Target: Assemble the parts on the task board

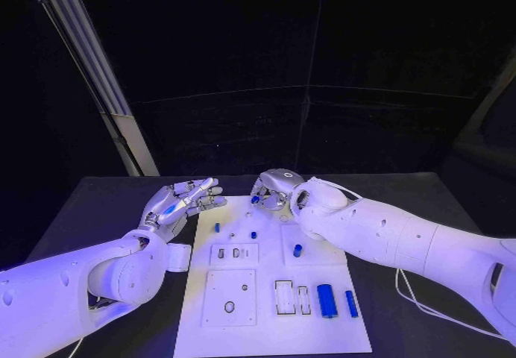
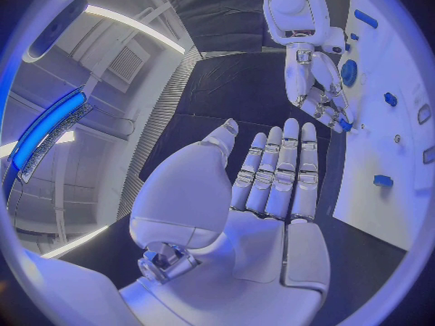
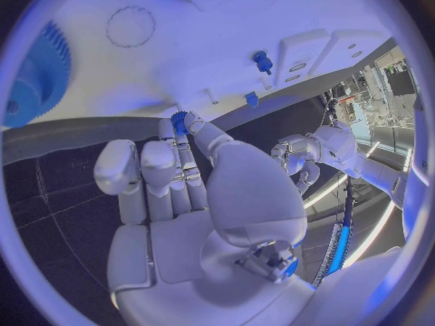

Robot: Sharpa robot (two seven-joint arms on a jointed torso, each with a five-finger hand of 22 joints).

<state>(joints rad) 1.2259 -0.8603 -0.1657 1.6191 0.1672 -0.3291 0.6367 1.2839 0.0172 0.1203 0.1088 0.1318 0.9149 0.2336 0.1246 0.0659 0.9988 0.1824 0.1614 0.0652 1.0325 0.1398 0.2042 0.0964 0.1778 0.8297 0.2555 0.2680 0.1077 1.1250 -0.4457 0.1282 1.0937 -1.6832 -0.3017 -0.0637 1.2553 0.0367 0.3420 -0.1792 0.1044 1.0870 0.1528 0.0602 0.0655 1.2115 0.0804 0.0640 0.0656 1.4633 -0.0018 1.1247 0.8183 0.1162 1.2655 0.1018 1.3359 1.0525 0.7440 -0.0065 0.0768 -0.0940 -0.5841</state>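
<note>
The right hand (image 1: 275,190) hangs over the far edge of the white board (image 1: 323,339), pinching a small blue toothed piece (image 3: 178,122) between its thumb and a fingertip while its other fingers curl in. The left hand (image 1: 180,201) hovers just beside the board's far left corner, palm facing sideways and holding nothing (fingers straight and lying side by side, thumb apart). On the board, two blue cylinders (image 1: 326,300) lie near the front right, with small blue pegs (image 1: 298,250) farther back toward the middle.
</note>
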